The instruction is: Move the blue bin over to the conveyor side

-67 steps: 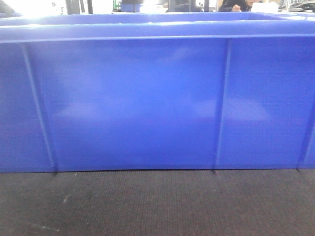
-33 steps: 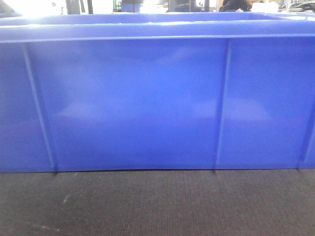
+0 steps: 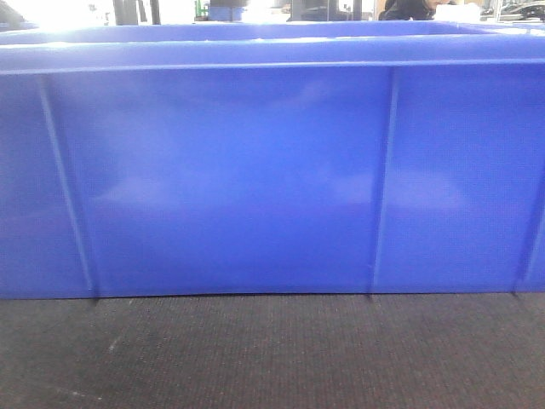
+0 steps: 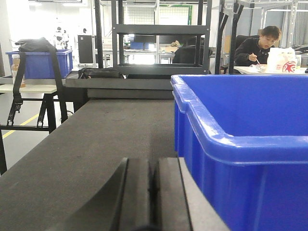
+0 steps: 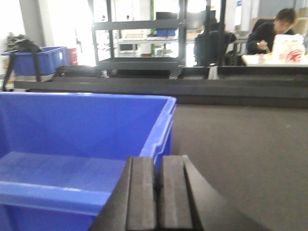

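Blue plastic fills almost all of the front view. It is the long side wall of the blue bin (image 3: 255, 170), with thin ribs running up it and a thick rim on top. The bin sits on the conveyor (image 3: 272, 354), a dark belt with a fine woven look, seen as a strip along the bottom.

From the left wrist view, the blue bin (image 4: 240, 159) stands on the right, with its near corner close to the camera. The inside that shows looks bare. The conveyor (image 4: 91, 149) runs away on the left of it. The left gripper (image 4: 153, 192) is low in the middle, just beside the bin's corner. Its two dark fingers are pressed together, with nothing between them.

From the right wrist view, the blue bin (image 5: 72, 139) is on the left and the conveyor (image 5: 240, 149) is on the right. The right gripper (image 5: 158, 192) sits by the bin's right wall. Its fingers are closed tight on nothing. Far back, a person (image 5: 274, 29) sits at a table.
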Tool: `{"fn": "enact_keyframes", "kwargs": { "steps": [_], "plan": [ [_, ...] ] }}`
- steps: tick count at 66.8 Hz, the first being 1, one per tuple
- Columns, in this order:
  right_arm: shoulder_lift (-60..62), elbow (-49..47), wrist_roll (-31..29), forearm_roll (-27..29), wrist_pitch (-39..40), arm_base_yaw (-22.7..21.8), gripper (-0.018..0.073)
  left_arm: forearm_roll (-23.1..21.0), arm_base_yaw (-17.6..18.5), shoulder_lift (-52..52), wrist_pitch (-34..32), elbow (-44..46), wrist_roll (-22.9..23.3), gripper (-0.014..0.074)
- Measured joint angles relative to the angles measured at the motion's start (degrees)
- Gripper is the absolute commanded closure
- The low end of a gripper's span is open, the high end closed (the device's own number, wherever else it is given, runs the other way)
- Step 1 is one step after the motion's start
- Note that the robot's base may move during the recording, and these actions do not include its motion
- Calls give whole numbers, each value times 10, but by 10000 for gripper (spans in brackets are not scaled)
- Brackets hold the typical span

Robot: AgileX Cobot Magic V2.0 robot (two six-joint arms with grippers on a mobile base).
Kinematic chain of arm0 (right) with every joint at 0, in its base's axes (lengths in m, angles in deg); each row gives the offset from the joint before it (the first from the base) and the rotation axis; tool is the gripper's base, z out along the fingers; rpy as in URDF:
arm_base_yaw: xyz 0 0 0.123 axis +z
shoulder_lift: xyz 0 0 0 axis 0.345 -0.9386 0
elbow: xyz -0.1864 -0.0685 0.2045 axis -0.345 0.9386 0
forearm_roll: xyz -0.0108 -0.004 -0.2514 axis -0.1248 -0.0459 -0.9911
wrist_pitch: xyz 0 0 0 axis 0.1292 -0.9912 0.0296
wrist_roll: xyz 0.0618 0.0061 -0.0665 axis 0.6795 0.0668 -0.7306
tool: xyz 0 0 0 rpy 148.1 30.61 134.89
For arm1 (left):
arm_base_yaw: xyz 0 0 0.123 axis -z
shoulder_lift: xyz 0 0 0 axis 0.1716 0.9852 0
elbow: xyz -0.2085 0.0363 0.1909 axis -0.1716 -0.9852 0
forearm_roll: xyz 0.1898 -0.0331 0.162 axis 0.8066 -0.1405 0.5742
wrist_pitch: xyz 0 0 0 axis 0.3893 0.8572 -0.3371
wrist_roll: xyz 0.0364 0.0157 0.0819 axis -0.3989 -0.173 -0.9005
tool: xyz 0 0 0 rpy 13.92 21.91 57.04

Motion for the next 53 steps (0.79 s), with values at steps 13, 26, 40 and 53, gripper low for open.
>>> {"fn": "enact_keyframes", "kwargs": {
  "steps": [13,26,40,53],
  "plan": [
    [1,47,-65,63,45,-86,637,0,0,0,0,0,0,612],
    [30,147,-72,71,104,-118,637,0,0,0,0,0,0,612],
    [34,216,-74,73,174,-118,637,0,0,0,0,0,0,612],
    [35,218,-74,73,183,-118,637,0,0,0,0,0,0,612]
  ]
}}
